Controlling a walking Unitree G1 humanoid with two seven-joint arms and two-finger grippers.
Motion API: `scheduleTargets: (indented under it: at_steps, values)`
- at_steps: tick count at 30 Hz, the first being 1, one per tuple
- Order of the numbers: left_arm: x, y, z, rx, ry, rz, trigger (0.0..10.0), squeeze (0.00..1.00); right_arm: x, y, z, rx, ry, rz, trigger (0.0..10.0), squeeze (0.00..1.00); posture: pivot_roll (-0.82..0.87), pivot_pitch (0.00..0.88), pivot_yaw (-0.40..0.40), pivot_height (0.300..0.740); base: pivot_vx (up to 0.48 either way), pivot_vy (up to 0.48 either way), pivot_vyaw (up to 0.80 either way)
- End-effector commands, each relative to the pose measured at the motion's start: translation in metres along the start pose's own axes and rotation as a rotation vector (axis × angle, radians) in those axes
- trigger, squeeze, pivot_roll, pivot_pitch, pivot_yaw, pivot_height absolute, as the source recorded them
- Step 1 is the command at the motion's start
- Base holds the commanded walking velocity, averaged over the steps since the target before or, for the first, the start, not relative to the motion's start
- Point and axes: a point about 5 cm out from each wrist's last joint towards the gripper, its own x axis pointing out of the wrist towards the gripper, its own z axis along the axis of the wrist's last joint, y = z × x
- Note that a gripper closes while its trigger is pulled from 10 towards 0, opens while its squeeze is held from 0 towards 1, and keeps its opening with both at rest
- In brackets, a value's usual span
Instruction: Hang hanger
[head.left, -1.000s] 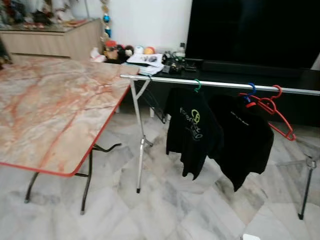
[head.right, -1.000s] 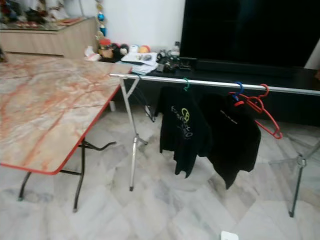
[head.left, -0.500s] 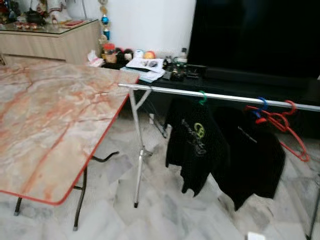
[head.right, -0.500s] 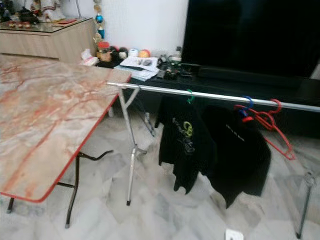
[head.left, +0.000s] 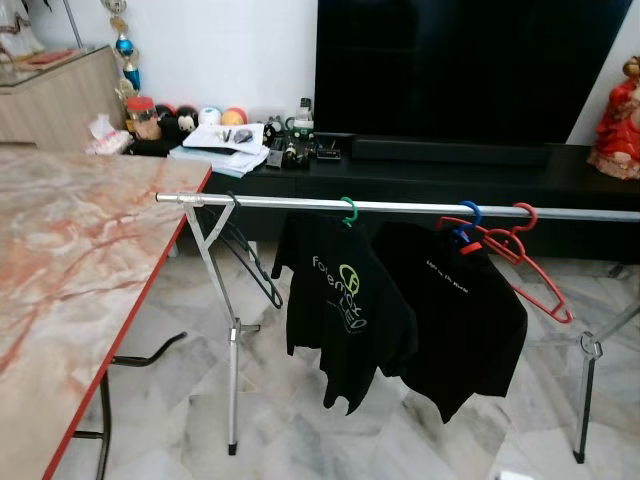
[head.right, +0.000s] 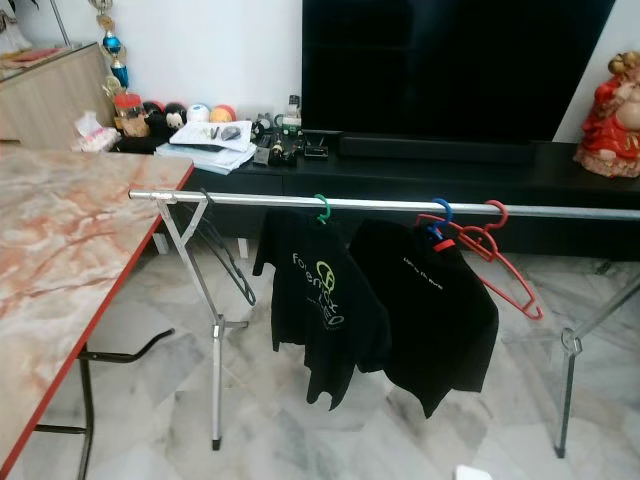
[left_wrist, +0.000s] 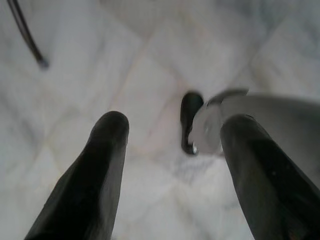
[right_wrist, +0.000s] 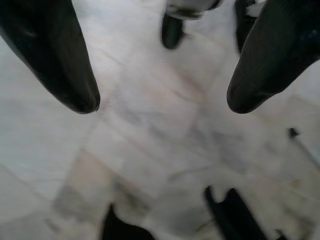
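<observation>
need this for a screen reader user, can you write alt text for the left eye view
A silver clothes rail spans a marble-floored room, holding two black T-shirts on hangers plus empty red hangers toward its right end. A marble-patterned table stands at left, and a large dark TV sits behind.

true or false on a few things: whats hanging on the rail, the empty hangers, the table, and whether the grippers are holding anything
1. Two black t-shirts hang on the silver rail. True.
2. The red hanger carries a shirt. False: it hangs empty, past the second shirt.
3. The marble-topped table stands on the robot's right. False: it is on its left.
4. The left gripper is open and empty. True.
5. The right gripper grips a hanger. False: it is open, with only floor between its fingers.
</observation>
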Motion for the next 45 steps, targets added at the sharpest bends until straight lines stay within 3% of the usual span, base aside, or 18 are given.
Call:
scheduleTargets:
  at_steps: [1, 11, 27, 45]
  values:
    - [0.0, -0.002, -0.001, 0.001, 0.009, -0.009, 10.0, 0.0, -0.001, -0.006, -0.001, -0.004, 0.002, -0.017, 10.0, 0.0, 0.18, 0.0, -0.015, 0.74, 0.277, 0.0, 0.0]
    - [0.001, 0.001, 0.006, 0.013, 0.001, -0.007, 10.0, 0.0, 0.001, 0.0, 0.006, -0.001, -0.014, 0.005, 10.0, 0.0, 0.17, 0.0, -0.008, 0.74, 0.277, 0.0, 0.0]
    - [0.006, -0.002, 0.033, 0.018, -0.038, -0.014, 10.0, 0.0, 0.007, 0.01, 0.037, -0.029, -0.094, 0.05, 10.0, 0.0, 0.13, 0.0, -0.02, 0.74, 0.275, 0.0, 0.0]
    - [0.004, 0.013, 0.038, 0.03, -0.036, 0.029, 10.0, 0.0, 0.008, 0.021, 0.045, -0.057, -0.139, 0.083, 10.0, 0.0, 0.17, 0.0, -0.021, 0.74, 0.0, 0.0, 0.0]
